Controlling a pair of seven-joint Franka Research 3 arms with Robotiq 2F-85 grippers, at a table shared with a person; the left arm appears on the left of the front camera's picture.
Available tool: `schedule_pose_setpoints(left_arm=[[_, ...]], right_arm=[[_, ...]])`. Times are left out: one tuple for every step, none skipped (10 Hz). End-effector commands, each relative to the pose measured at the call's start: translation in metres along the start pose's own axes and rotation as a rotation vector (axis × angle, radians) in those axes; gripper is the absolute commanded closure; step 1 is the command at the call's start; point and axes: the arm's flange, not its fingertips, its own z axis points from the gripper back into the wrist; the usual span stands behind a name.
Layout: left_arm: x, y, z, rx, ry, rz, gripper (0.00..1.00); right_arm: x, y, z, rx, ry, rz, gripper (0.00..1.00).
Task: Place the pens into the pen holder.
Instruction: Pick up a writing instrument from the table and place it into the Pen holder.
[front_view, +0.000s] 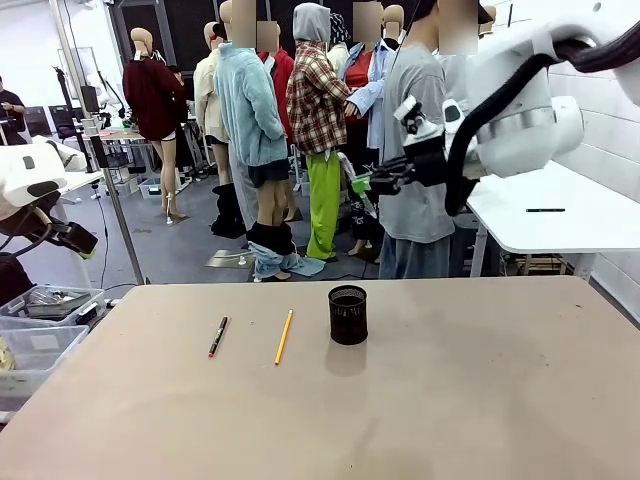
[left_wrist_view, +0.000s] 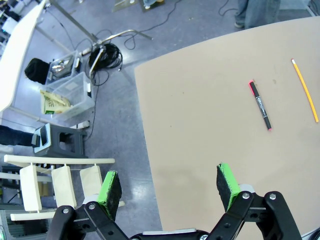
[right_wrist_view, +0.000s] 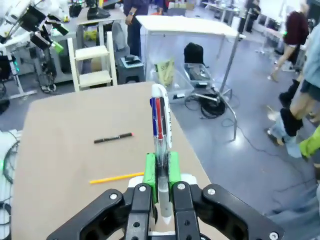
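The black mesh pen holder (front_view: 348, 314) stands upright near the middle of the table. To its left lie a yellow pencil (front_view: 284, 336) and a dark pen (front_view: 218, 336) with a red end. My right gripper (front_view: 372, 182) hangs high above the table's far edge. In the right wrist view that gripper (right_wrist_view: 161, 170) is shut on a whitish pen (right_wrist_view: 161, 122) with red and blue inside; beneath it lie the dark pen (right_wrist_view: 113, 138) and pencil (right_wrist_view: 116, 177). My left gripper (left_wrist_view: 169, 185) is open above the table's left edge, off from the dark pen (left_wrist_view: 260, 105) and pencil (left_wrist_view: 305, 90).
My left arm (front_view: 40, 180) is held back at the picture's left side. Clear plastic bins (front_view: 45, 320) sit on the floor beside the table's left edge. A person (front_view: 415, 150) stands beyond the far edge, next to a white table (front_view: 560, 215).
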Motion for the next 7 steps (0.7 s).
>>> schedule_pose_setpoints(left_arm=[[0.001, 0.000, -0.001, 0.009, -0.009, 0.001, 0.00], [0.001, 0.000, -0.001, 0.009, -0.009, 0.001, 0.00], [0.001, 0.000, -0.001, 0.009, -0.009, 0.001, 0.00], [0.001, 0.000, -0.001, 0.009, -0.009, 0.001, 0.00], [0.001, 0.000, -0.001, 0.009, -0.009, 0.001, 0.00], [0.001, 0.000, -0.001, 0.009, -0.009, 0.001, 0.00], [0.001, 0.000, -0.001, 0.009, -0.009, 0.001, 0.00]], right_arm=[[0.021, 0.020, -0.004, -0.084, 0.159, -0.034, 1.00], [0.021, 0.020, -0.004, -0.084, 0.159, -0.034, 1.00], [0.005, 0.004, -0.002, -0.030, 0.044, 0.000, 1.00], [0.000, 0.007, -0.008, 0.104, -0.017, 0.052, 1.00], [-0.017, -0.004, -0.022, 0.184, -0.010, 0.005, 1.00], [-0.032, -0.015, -0.035, 0.244, -0.019, -0.009, 1.00], [-0.046, -0.021, -0.047, 0.293, -0.031, -0.024, 1.00]])
